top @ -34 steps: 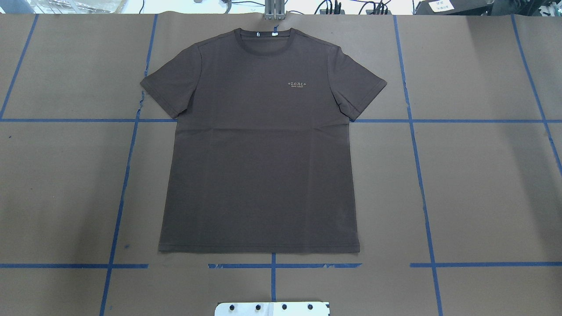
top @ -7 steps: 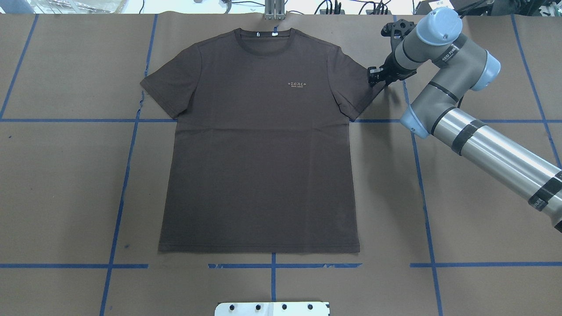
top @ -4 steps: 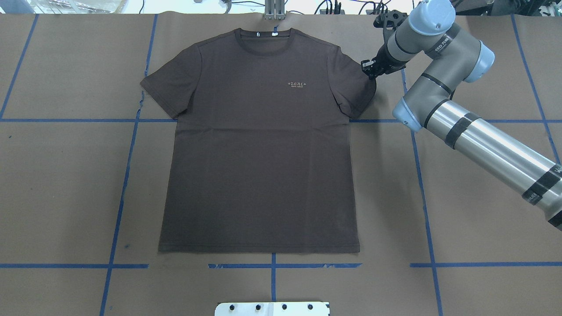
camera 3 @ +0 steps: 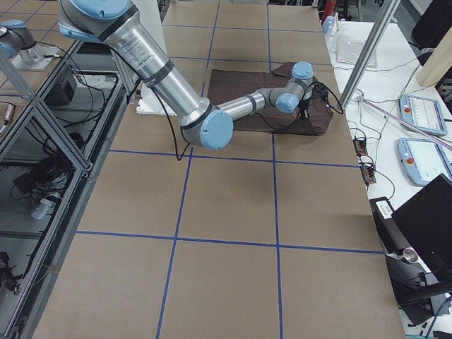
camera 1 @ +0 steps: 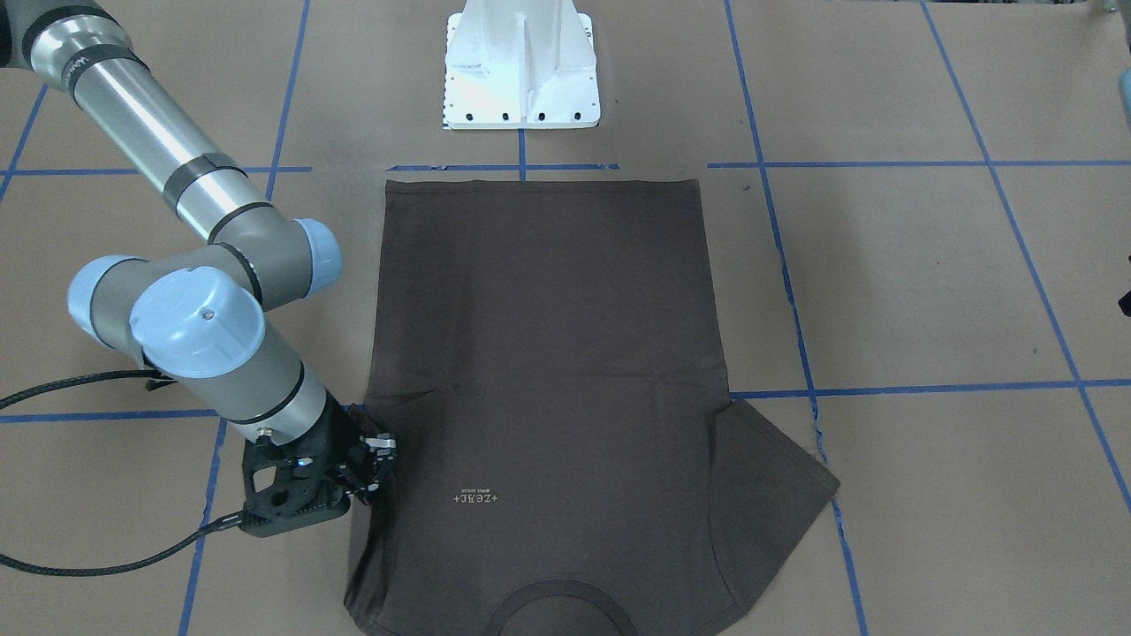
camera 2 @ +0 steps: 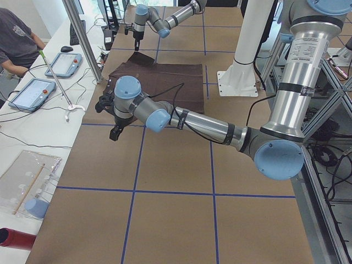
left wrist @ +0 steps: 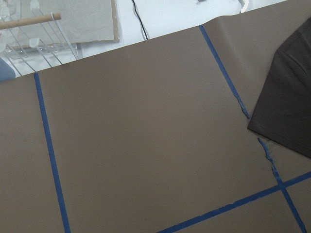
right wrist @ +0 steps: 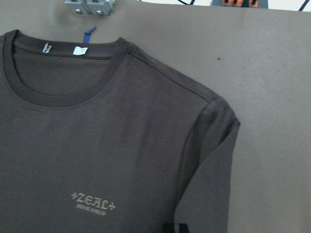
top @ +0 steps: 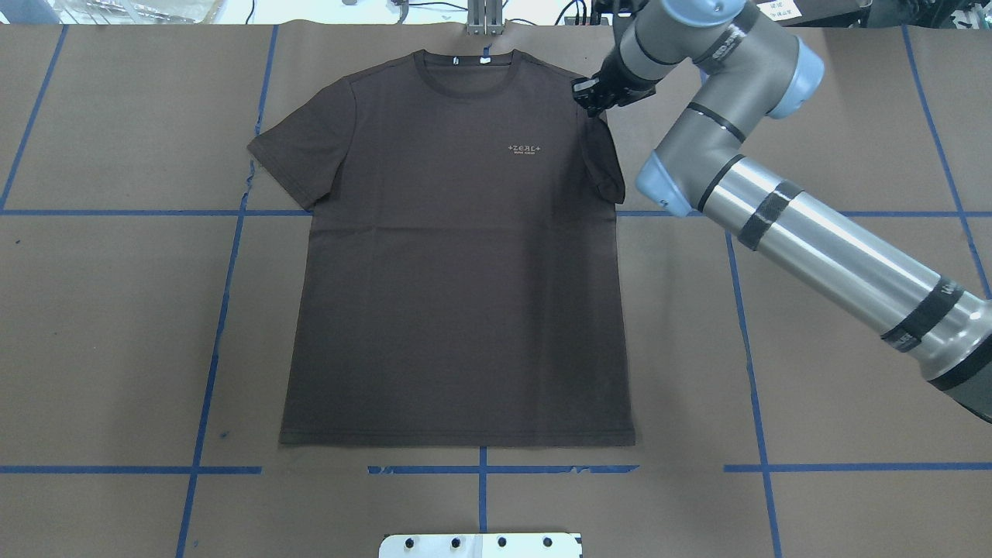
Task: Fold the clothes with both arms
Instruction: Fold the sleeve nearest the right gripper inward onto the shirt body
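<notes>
The dark grey-brown T-shirt (top: 457, 294) lies flat and face up on the brown paper, collar at the far edge. My right gripper (top: 587, 99) is at the shirt's right shoulder, shut on the right sleeve, which is pulled inward and doubled over the chest edge (camera 1: 371, 530). In the right wrist view the collar, logo and folded sleeve (right wrist: 209, 160) show, with black fingertips (right wrist: 174, 228) at the bottom edge. The other sleeve (camera 1: 778, 477) lies spread out. My left gripper (camera 2: 114, 133) hangs above bare paper beside the shirt's left side; I cannot tell whether it is open.
Blue tape lines (top: 209, 372) grid the brown paper. The white pedestal base (camera 1: 521, 71) stands at the robot's edge, just past the hem. A person (camera 2: 16, 38) sits by tablets (camera 2: 30, 91) and a metal post (camera 2: 82, 38) beyond the far table edge.
The right arm came in from the right, reached the outspread right sleeve, and has carried its tip left and toward the collar. The sleeve now lies folded inward.
</notes>
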